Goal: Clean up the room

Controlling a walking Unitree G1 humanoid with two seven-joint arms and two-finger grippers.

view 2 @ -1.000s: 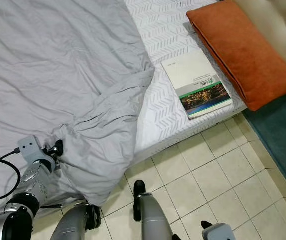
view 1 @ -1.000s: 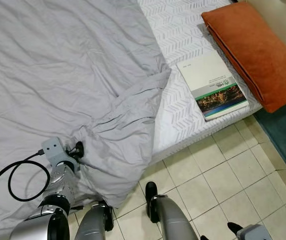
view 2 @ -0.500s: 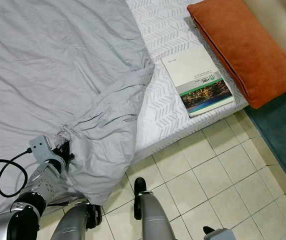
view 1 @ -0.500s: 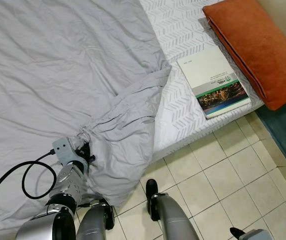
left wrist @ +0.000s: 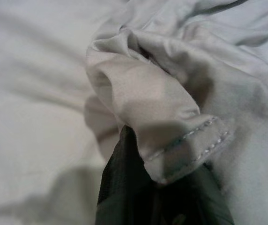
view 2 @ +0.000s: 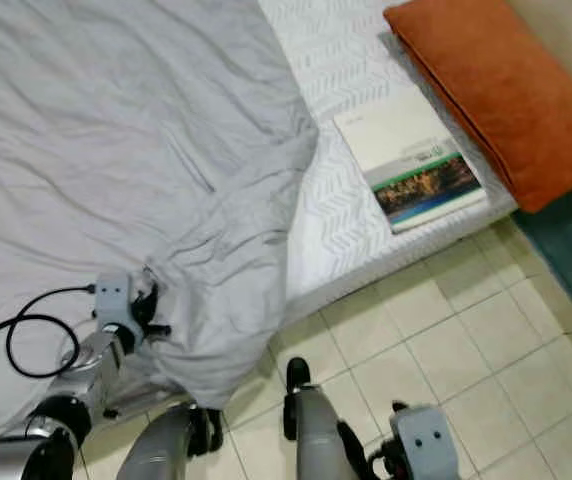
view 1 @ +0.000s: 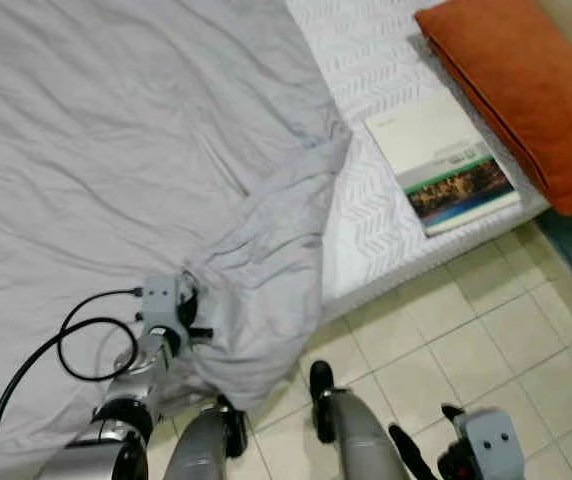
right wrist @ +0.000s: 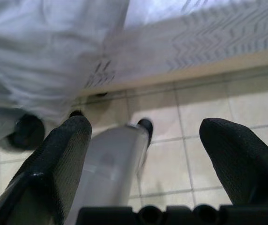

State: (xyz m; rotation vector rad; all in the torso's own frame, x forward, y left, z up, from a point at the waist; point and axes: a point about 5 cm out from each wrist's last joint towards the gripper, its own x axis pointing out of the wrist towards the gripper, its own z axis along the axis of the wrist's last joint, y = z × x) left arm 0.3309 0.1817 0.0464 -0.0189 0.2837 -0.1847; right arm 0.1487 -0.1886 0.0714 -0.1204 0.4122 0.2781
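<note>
The left gripper (view 1: 188, 312) was clenched on a hemmed corner of the sheet (view 1: 126, 150), which lay across the bed (view 1: 366, 200). Soft, light and slippery, it looked best held bunched at the hem. The right gripper (right wrist: 145, 136) hung spread wide.

You're seeing the sheet (view 1: 116, 150) lying over the bed's (view 1: 366, 230) left; the book (view 1: 442, 170) lying right of it, beside the cushion (view 1: 526, 90).

I can't read any text here. The book (view 1: 442, 162) on the bed (view 1: 366, 60) carries a small printed line and a logo above its green stripe, but both are too blurred to make out.
</note>
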